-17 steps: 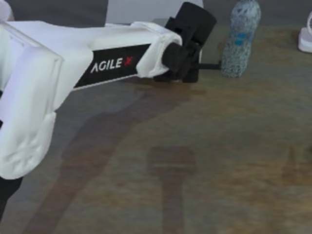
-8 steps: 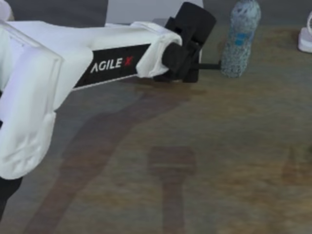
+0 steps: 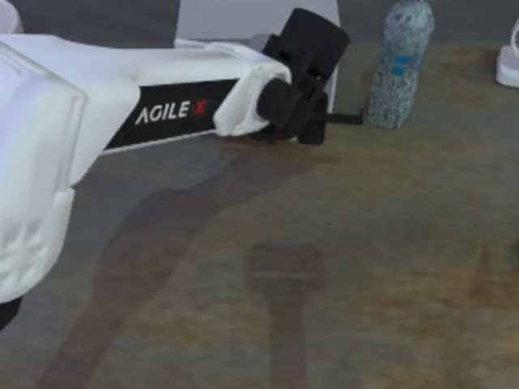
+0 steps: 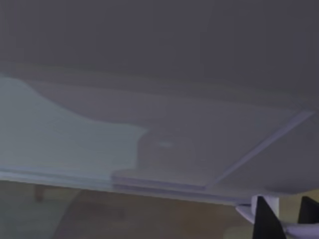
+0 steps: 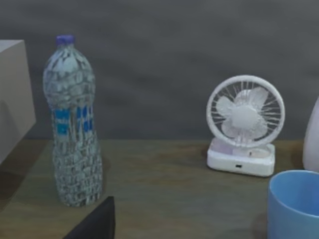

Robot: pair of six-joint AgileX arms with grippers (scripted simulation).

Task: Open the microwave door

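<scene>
From above, the left arm reaches across from the table's left side toward the far edge, and the left gripper [image 3: 345, 117] sits right at the front of the microwave [image 3: 243, 20], a pale box standing at the far middle of the table [image 3: 365, 243]. A thin dark finger [image 3: 347, 117] juts to the right from the black wrist block, toward the water bottle [image 3: 399, 65] that stands upright just right of the microwave; whether the fingers are spread or closed on anything cannot be told from here. A white fan [image 3: 509, 61] shows at the far right edge. In the left wrist view, the microwave door [image 4: 164, 144] fills most of the picture as a flat pale panel seen very close, and two dark fingertips [image 4: 263, 219] stand apart near a white curved piece at the corner; a grasp cannot be confirmed. In the right wrist view, the bottle, the fan [image 5: 245, 124] and a blue cup [image 5: 294, 204] stand on the table, with the microwave's side [image 5: 15, 94] at the edge; a dark fingertip of the right gripper shows at the bottom left.
</scene>
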